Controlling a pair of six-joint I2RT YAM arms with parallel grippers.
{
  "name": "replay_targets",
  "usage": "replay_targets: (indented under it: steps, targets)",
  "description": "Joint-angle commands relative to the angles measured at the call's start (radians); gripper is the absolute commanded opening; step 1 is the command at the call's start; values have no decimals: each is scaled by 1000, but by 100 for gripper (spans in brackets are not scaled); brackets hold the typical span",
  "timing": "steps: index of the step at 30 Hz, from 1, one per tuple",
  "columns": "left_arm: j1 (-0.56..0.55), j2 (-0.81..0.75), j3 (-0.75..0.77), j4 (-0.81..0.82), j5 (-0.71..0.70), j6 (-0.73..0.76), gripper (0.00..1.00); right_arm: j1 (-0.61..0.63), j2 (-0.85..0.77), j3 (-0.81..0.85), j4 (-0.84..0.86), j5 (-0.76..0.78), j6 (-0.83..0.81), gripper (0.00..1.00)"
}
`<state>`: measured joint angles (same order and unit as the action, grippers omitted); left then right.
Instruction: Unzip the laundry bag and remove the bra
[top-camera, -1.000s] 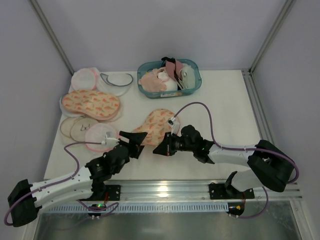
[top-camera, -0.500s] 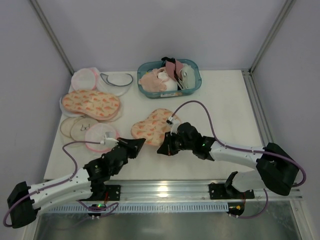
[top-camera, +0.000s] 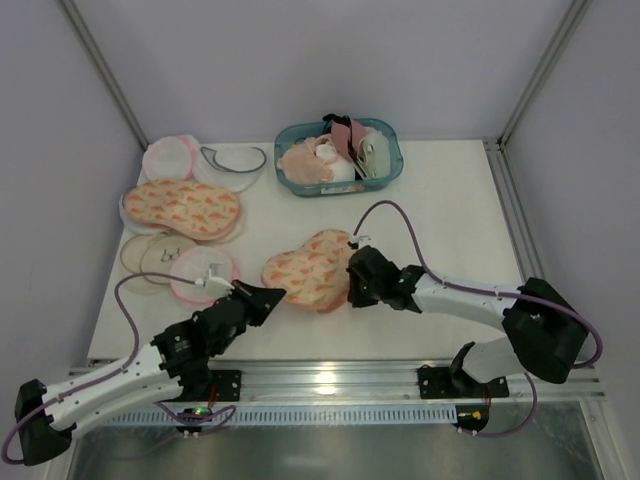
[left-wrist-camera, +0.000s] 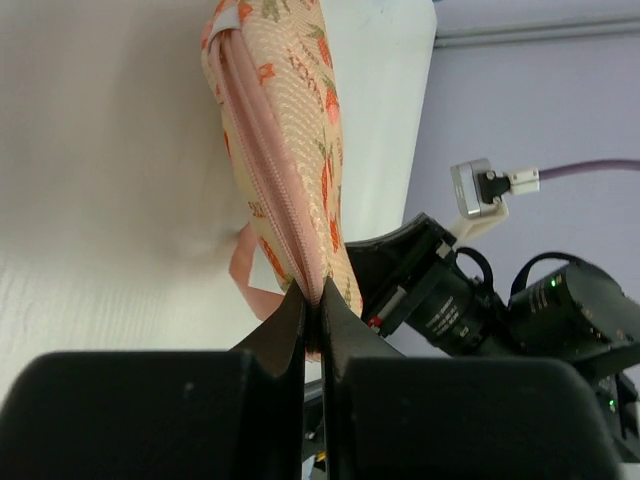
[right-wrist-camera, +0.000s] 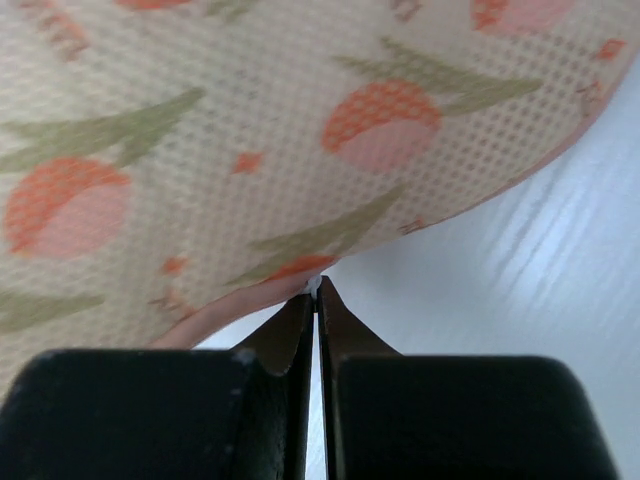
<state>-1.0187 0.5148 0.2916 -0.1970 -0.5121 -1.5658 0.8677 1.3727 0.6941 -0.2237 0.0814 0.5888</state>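
The peach carrot-print laundry bag (top-camera: 310, 268) lies between my two arms in the top view. My left gripper (top-camera: 272, 294) is shut on the pink zipper edging at the bag's left end (left-wrist-camera: 285, 130), fingertips (left-wrist-camera: 300, 310) pinching the seam beside a pink loop (left-wrist-camera: 245, 275). My right gripper (top-camera: 352, 285) is shut at the bag's right end. In the right wrist view its tips pinch the pink edge under the bag (right-wrist-camera: 250, 130). The bra is hidden.
A second peach print bag (top-camera: 180, 208) and round mesh pouches (top-camera: 203, 272) lie at the left. A teal basket (top-camera: 338, 157) with pink garments stands at the back. The frame rail (top-camera: 330, 378) runs along the table's near edge.
My left gripper has closed on the bag's left end. The right gripper moved right along the bag's near edge, and the bag swung toward the near side.
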Motion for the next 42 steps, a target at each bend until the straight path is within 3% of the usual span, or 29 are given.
replay_targets:
  steps: [1, 6, 9, 13, 20, 27, 29, 33, 36, 38, 42]
  targets:
    - [11, -80, 56, -105, -58, 108, 0, -51, 38, 22, -112, 158, -30, 4]
    - [12, -160, 87, -297, -137, 138, 0, -82, -24, 39, -209, 294, -3, 4]
    - [12, -165, 90, -320, -157, 158, 0, -102, -102, 35, -241, 348, 6, 4]
    - [14, -102, 80, -234, -137, 199, 0, -133, -179, 36, -299, 383, 3, 3]
    - [26, 154, 129, 8, -125, 309, 0, -142, -282, 27, -371, 405, 9, 4]
    - [130, 439, 185, 292, 41, 357, 1, -144, -405, 19, -436, 420, 26, 4]
    - [137, 520, 216, 339, 67, 375, 9, -142, -445, 12, -453, 434, 40, 4]
    - [158, 631, 259, 410, 121, 385, 79, -145, -509, -2, -470, 452, 66, 4]
    - [158, 659, 276, 403, 132, 368, 94, -144, -535, -10, -479, 452, 80, 4]
    - [158, 642, 271, 374, 129, 345, 98, -145, -538, -16, -480, 449, 88, 4]
    - [158, 575, 259, 259, 153, 282, 99, -145, -531, -25, -465, 417, 88, 4]
